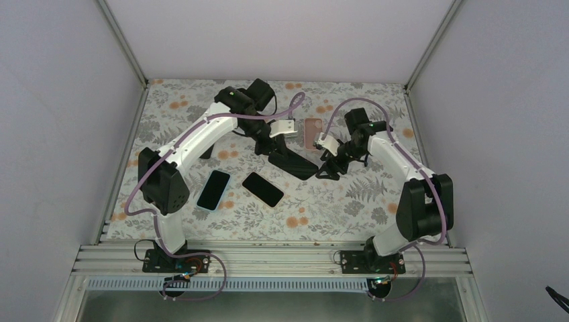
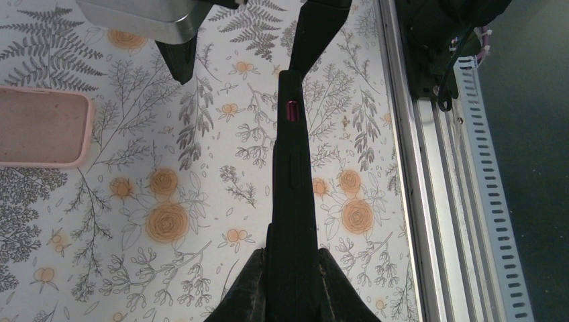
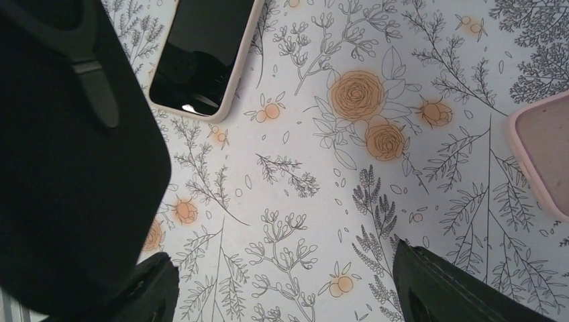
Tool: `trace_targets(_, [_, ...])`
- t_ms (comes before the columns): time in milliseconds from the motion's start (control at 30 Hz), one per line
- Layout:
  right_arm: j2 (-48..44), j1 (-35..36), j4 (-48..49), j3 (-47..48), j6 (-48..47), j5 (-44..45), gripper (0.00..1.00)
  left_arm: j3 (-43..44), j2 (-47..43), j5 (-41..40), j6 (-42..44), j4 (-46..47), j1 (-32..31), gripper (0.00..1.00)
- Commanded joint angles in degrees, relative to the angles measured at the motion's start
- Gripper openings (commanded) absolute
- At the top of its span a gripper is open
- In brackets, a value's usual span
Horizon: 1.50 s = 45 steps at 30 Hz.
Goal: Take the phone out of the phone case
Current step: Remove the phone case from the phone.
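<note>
My left gripper [image 2: 292, 258] is shut on the bottom end of a black phone case [image 2: 293, 168], seen edge-on with a small magenta button. It holds the case tilted above the floral table at the middle [image 1: 293, 163]. The phone inside does not show apart from the case. In the right wrist view the case's black back [image 3: 67, 168], with a strap on it, fills the left side. My right gripper [image 3: 282, 268] stands open just right of it [image 1: 327, 168], nothing between its fingers [image 3: 429, 282]. Its left finger [image 3: 151, 288] lies under the case's edge.
A pink empty case [image 1: 313, 132] lies behind the grippers, also in the left wrist view [image 2: 43, 126]. A black phone [image 1: 263, 189] and a phone in a light blue case [image 1: 214, 190] lie nearer the front. The table's metal rail [image 2: 429, 201] runs along the front.
</note>
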Motion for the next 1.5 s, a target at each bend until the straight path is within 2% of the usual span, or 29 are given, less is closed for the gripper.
trace_targets(0, [2.5, 0.3, 2.8, 2.1, 1.9, -0.5, 0.81, 0.7, -1.1, 5.7, 0.2, 1.1, -0.6, 0.02])
trace_targets(167, [5.4, 0.2, 2.8, 5.0, 2.7, -0.1, 0.81, -0.2, -1.2, 5.8, 0.4, 1.2, -1.5, 0.02])
trace_targets(300, [5.9, 0.3, -0.7, 6.8, 0.4, -1.7, 0.8, -1.1, -1.4, 4.5, 0.1, 2.1, -1.8, 0.02])
trace_targets(633, [-0.6, 0.4, -4.8, -1.3, -3.5, 4.4, 0.82, 0.2, -2.0, 2.3, 0.9, 1.2, -1.3, 0.02])
trace_targets(833, [-2.9, 0.7, -6.0, -1.6, -4.1, 1.0, 0.82, 0.6, -1.8, 2.6, -0.1, 2.3, -1.1, 0.02])
trace_targets(1100, [0.5, 1.0, -5.4, 0.7, -3.2, -1.2, 0.8, 2.7, 0.1, 3.7, -0.9, 1.8, -1.2, 0.02])
trace_targets(1467, [3.6, 0.3, -2.1, 3.5, -1.5, 0.1, 0.77, 2.1, -0.8, 4.8, 1.2, -0.3, -1.3, 0.02])
